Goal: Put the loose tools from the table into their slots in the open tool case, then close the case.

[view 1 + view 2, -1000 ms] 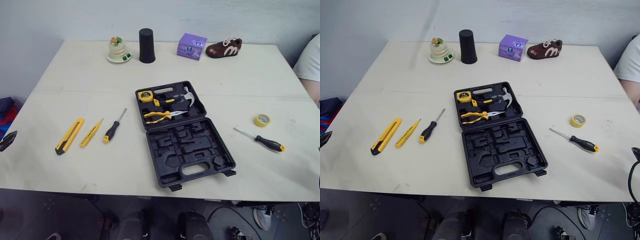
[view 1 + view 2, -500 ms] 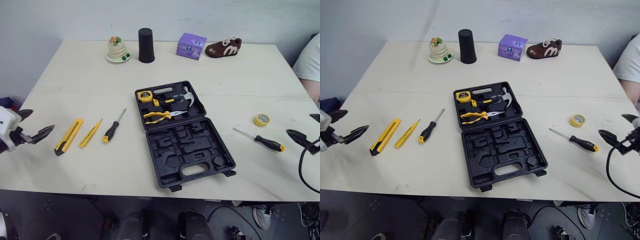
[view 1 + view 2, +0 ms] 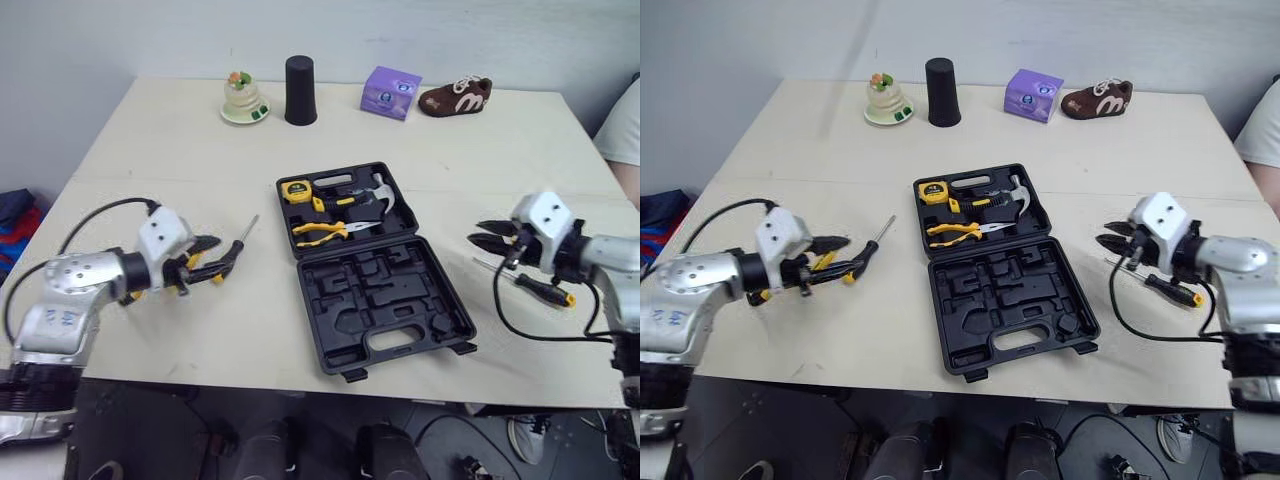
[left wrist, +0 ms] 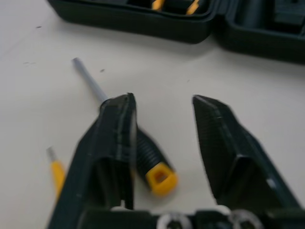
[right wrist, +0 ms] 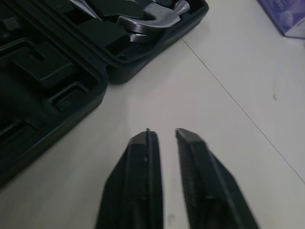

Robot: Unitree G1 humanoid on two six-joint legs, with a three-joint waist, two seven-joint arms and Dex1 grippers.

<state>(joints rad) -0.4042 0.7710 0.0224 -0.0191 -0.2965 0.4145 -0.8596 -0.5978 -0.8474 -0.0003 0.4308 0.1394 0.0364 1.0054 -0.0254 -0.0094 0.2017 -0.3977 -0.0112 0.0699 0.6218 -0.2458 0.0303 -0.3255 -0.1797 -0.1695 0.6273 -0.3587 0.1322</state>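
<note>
The open black tool case (image 3: 385, 300) lies mid-table. Its far half holds a tape measure (image 3: 291, 190), a hammer (image 3: 372, 190) and pliers (image 3: 320, 232). My left gripper (image 4: 162, 98) stands open low over the table, left of the case. A black-and-yellow screwdriver (image 4: 155, 169) lies along one finger, its shaft (image 3: 246, 227) pointing away. A slim yellow screwdriver (image 4: 56, 169) lies beside it. My right gripper (image 5: 165, 134) is shut on nothing, right of the case. Another black-handled screwdriver (image 3: 543, 290) rests just to the near side of it.
Along the far edge stand a small figurine (image 3: 243, 100), a black cup (image 3: 300, 76), a purple box (image 3: 389, 92) and a brown shoe (image 3: 455, 95). A person's sleeve (image 3: 625, 125) shows at the right edge. A cable (image 3: 520, 325) hangs from my right wrist.
Both arms have swung in from the table's sides toward the case. The left gripper now sits at the black-handled screwdriver, jaws narrower. The right gripper's jaws have shut.
</note>
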